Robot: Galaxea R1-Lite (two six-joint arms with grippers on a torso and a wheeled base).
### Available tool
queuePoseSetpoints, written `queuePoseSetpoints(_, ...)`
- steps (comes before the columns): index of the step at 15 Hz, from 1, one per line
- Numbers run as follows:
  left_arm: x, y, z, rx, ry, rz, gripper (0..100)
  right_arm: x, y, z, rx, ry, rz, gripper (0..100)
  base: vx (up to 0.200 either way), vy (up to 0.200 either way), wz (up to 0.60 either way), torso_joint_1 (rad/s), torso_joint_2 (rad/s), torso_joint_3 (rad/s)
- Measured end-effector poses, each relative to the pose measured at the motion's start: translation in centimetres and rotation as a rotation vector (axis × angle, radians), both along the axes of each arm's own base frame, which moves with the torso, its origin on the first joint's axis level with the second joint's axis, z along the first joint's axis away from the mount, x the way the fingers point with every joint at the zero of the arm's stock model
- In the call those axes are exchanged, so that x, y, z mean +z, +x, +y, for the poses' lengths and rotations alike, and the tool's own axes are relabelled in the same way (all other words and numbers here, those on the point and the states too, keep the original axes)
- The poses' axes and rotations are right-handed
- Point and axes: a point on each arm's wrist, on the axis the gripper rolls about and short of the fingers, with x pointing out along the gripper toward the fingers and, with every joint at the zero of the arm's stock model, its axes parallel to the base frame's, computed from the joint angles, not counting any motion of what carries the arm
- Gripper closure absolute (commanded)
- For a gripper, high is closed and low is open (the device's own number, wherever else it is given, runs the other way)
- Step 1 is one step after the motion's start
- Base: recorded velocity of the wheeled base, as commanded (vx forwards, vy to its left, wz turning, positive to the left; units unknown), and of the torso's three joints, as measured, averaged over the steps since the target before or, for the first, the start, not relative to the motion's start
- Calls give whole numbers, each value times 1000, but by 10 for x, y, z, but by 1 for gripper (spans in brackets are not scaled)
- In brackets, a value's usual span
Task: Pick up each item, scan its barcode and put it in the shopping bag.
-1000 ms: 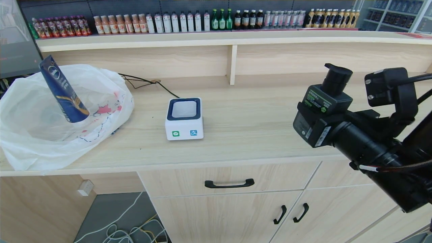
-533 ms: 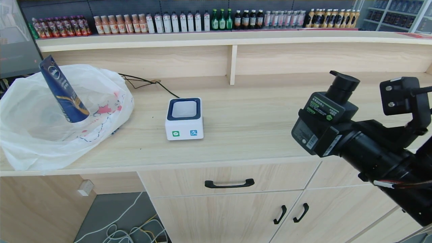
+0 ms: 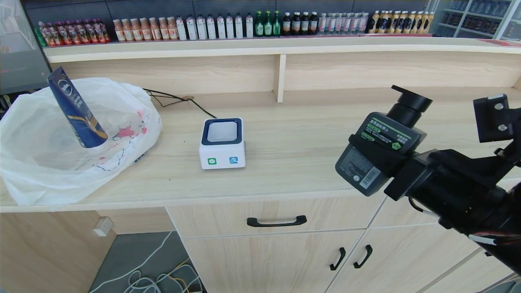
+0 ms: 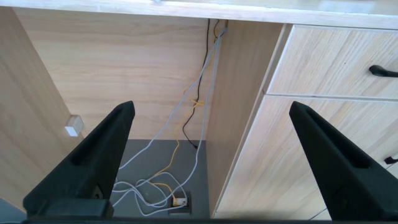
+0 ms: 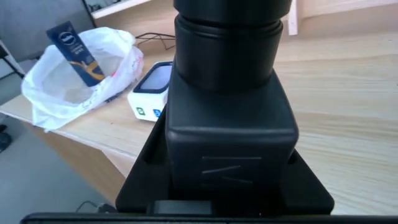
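— The right gripper (image 3: 401, 169)?
— Fingers pinch the dark bottle (image 3: 378, 148), tilted above the worktop's (image 3: 293, 138) front edge. The scanner (image 3: 222, 142) stands between it and the shopping bag (image 3: 44, 167), which holds a blue tube (image 3: 75, 110). The arm slants in from the right.
— The left gripper (image 4: 211, 112)?
— Fingers spread, below the worktop.

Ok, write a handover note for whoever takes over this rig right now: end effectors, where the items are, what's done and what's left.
The left end effector is open and empty, low in front of the cabinet under the counter.
The right end effector is shut on the pump bottle, held in the air near the counter's front edge, right of the scanner.
Done: the blue tube stands tilted in the shopping bag at the counter's left end.
Left, probably: pass the bottle's barcode over the scanner, then bag it.
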Motion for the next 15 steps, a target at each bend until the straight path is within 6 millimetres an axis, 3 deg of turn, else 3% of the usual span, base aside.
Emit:
queuePoseSetpoints(12,0,0,0,0,0,0,0,-3,-17,31,504,103,31,100,0,0,0,0,0,0)
queuePoseSetpoints(15,0,0,0,0,0,0,0,8,-15,46,580,194,33,100,0,0,0,0,0,0)
